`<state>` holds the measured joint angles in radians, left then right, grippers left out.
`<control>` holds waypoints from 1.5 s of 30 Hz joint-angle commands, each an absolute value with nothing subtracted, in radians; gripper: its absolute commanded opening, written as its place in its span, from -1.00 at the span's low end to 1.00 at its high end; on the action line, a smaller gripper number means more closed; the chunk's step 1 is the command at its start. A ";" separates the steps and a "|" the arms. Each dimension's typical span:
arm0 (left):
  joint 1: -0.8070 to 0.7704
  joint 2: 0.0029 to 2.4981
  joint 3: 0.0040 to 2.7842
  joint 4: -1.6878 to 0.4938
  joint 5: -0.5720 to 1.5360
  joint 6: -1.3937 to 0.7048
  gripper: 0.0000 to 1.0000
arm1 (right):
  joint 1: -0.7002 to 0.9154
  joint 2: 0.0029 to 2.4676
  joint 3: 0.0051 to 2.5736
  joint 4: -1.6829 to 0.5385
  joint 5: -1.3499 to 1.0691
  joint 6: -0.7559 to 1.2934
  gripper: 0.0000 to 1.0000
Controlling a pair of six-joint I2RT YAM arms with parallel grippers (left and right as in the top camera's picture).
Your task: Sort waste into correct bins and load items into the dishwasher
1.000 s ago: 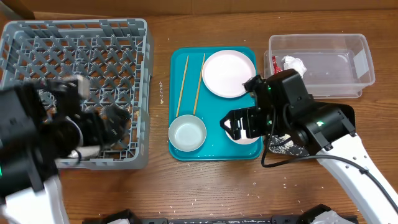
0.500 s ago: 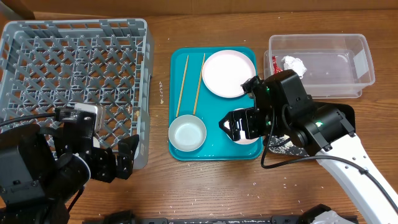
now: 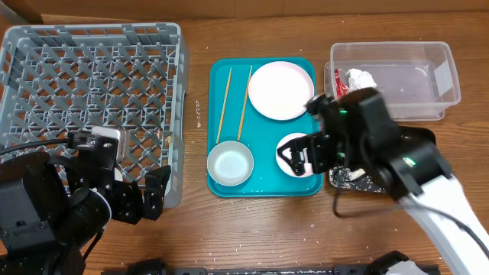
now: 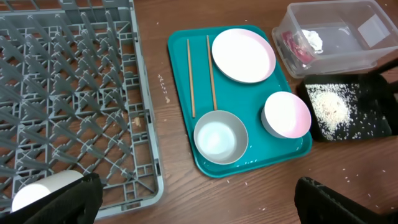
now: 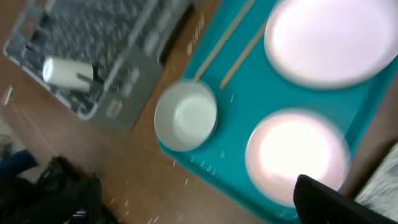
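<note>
cup (image 4: 37,190): rack (image 4: 74,74) front edge | light-grey bowl (image 4: 221,137): teal tray (image 4: 177,93) front corner

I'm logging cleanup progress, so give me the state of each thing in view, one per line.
Grey plastic dish rack: holds one small white cup, lying sideways.
Round white plate: flat on teal tray, empty.
Small white bowl: upright, empty.
Round light-grey bowl: upright, empty.
Two wooden chopsticks: flat on tray.
Clear plastic tub: holds crumpled red wrapper, white paper wad.
Shallow black tray: holds loose rice grains.
Left end effector: open, empty.
Right end effector: open, empty.
</note>
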<state>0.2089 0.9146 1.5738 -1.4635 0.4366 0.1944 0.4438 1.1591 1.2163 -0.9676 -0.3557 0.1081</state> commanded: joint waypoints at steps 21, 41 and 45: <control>0.202 0.921 1.581 -1.463 0.430 0.217 1.00 | 0.113 0.061 0.220 -0.307 -0.106 -0.030 0.99; 0.202 0.921 1.581 -1.463 0.430 0.217 1.00 | 0.111 0.003 0.008 -0.069 -0.113 -0.030 0.99; 0.202 0.921 1.581 -1.463 0.430 0.217 0.99 | 0.111 0.003 0.008 -0.069 -0.113 -0.030 0.99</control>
<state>0.2089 0.9211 1.5734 -1.4666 0.4332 0.1947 0.1177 0.0147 0.0181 -0.0746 -0.1158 -0.0265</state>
